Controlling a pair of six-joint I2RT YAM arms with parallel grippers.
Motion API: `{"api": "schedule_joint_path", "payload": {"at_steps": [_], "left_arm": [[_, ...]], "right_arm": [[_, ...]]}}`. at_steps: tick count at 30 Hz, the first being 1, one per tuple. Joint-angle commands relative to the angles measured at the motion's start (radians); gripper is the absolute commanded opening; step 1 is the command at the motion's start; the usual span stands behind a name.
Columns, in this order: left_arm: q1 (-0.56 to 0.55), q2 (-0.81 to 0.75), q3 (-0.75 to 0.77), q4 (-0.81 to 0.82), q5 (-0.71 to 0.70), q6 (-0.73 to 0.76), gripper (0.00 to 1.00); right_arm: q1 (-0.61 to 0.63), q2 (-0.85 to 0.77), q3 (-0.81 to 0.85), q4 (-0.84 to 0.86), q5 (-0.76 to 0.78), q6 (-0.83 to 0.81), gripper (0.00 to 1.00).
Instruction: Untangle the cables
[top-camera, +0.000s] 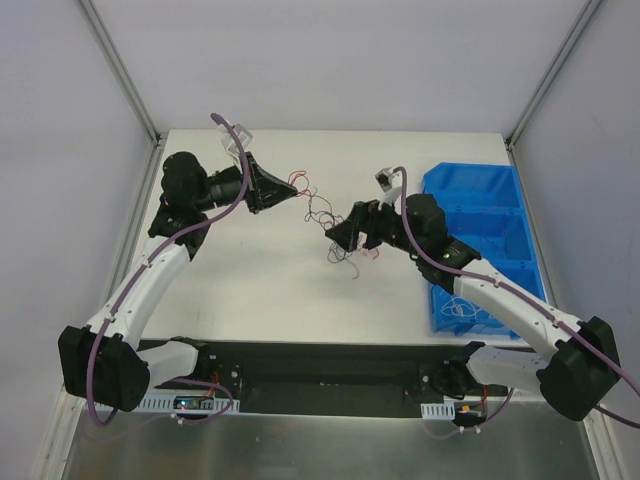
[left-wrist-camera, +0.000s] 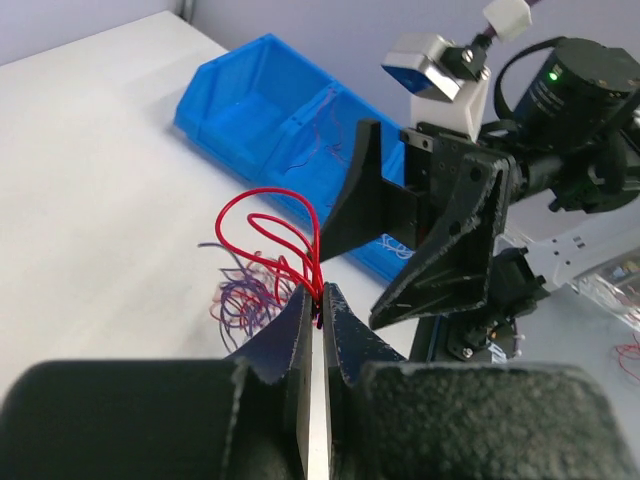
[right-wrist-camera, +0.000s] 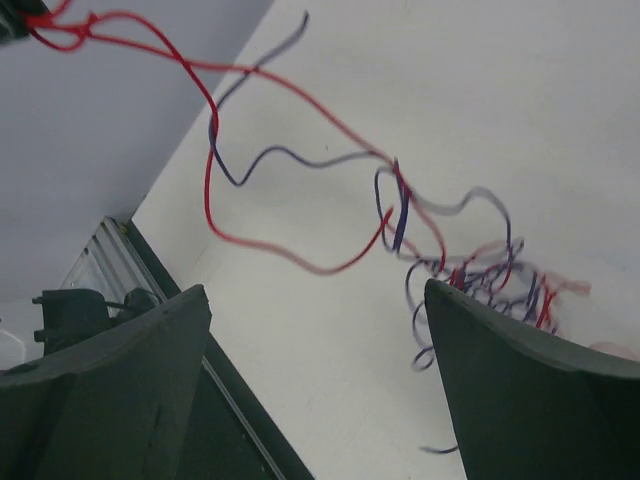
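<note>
The cables are thin red, purple and pale curly wires. A loose tangle of them (top-camera: 343, 252) hangs over mid-table, with strands (top-camera: 315, 205) stretched up and left to my left gripper (top-camera: 298, 192). In the left wrist view that gripper (left-wrist-camera: 320, 292) is shut on red wire loops (left-wrist-camera: 275, 225), and the rest of the tangle (left-wrist-camera: 245, 300) hangs below. My right gripper (top-camera: 335, 236) hovers over the tangle. In the right wrist view it (right-wrist-camera: 318, 288) stands wide open with nothing between its fingers; a red strand (right-wrist-camera: 260, 245) and the knotted clump (right-wrist-camera: 490, 280) lie beyond the fingertips.
A blue divided bin (top-camera: 480, 230) stands at the right side of the table, with a few loose wires (top-camera: 460, 310) in its near compartment. It also shows in the left wrist view (left-wrist-camera: 250, 110). Grey walls and metal frame posts close in the table.
</note>
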Motion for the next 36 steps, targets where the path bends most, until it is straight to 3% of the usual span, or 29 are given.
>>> {"api": "schedule_joint_path", "payload": {"at_steps": [1, 13, 18, 23, 28, 31, 36], "left_arm": [[-0.022, -0.006, -0.002, 0.139, 0.096, -0.047, 0.0], [-0.084, -0.027, -0.025, 0.271, 0.188, -0.118, 0.0], [-0.087, -0.079, -0.061, 0.396, 0.207, -0.181, 0.0], [-0.087, -0.191, -0.12, 0.433, 0.098, -0.133, 0.0], [-0.084, -0.334, -0.146, 0.308, -0.065, 0.035, 0.0], [-0.079, -0.366, -0.097, 0.171, -0.114, 0.124, 0.0], [-0.079, -0.365, 0.016, 0.079, -0.164, 0.115, 0.0]], "right_arm": [[0.022, 0.014, 0.031, 0.176, 0.011, -0.006, 0.91], [0.145, 0.238, 0.18, 0.256, 0.264, 0.069, 0.89], [0.157, 0.406, 0.176, 0.368, 0.388, 0.161, 0.74], [0.153, 0.566, 0.075, 0.449, 0.397, 0.25, 0.66], [0.113, 0.568, -0.097, 0.495, 0.414, 0.273, 0.59], [0.071, 0.508, -0.139, 0.402, 0.449, 0.246, 0.58], [-0.016, 0.412, -0.157, 0.195, 0.546, 0.227, 0.56]]}}
